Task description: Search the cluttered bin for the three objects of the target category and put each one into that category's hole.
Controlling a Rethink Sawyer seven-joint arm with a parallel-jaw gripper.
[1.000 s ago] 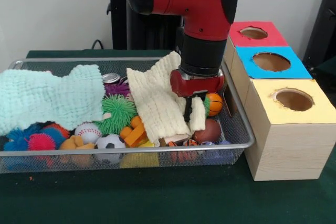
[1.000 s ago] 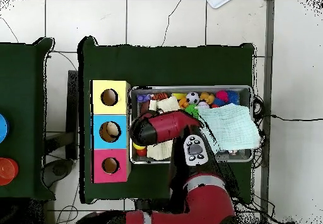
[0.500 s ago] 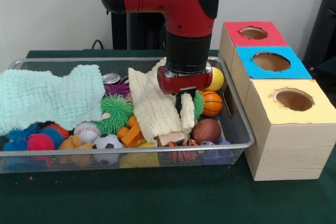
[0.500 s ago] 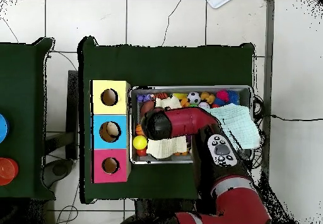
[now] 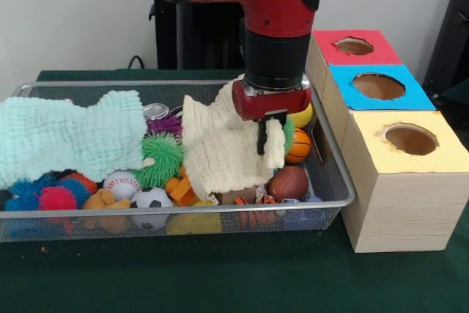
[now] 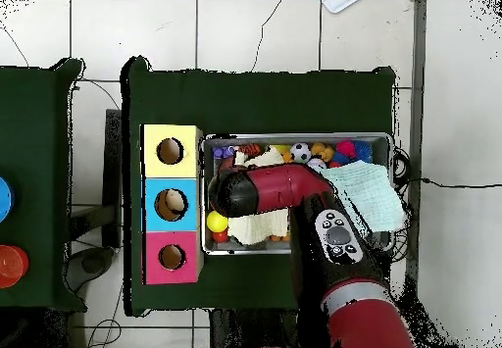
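The tool (image 5: 267, 135) sits right of centre in the front view, its dark fingers clamped on a fold of the cream cloth (image 5: 220, 148), which hangs from it and drapes over the toys below. That is one of two cloths: the other, a mint-green cloth (image 5: 69, 135), lies spread across the left of the frame. Both are thick, waffle-knit fabric.

All of it lies in one wire-mesh bin (image 5: 331, 174), silver and rectangular, crammed with small toys. Among the sports balls I count a soccer ball (image 5: 152, 200) and a baseball (image 5: 122, 185) at the lower left, a basketball (image 5: 298, 145) just right of the tool, a brown football (image 5: 288, 182) below it, and a smooth yellow ball (image 5: 303, 116) tucked behind the tool. Spiky rubber balls show too: a green one (image 5: 165, 157) at centre, a purple one (image 5: 163, 124) above it, and a pink one (image 5: 57, 198) and a blue one (image 5: 23, 197) in the lower left corner. Orange blocks (image 5: 182, 185) peek from under the cream cloth.

At the right of the frame stands a long wooden box (image 5: 392, 196) on the dark green surface (image 5: 234, 276), touching the bin. It has three round holes in a row, each in a coloured panel: a red hole (image 5: 355, 46) at upper right, a blue hole (image 5: 378, 86) in the middle, a yellow hole (image 5: 410, 138) lowest. From overhead, something pale shows inside the blue hole.
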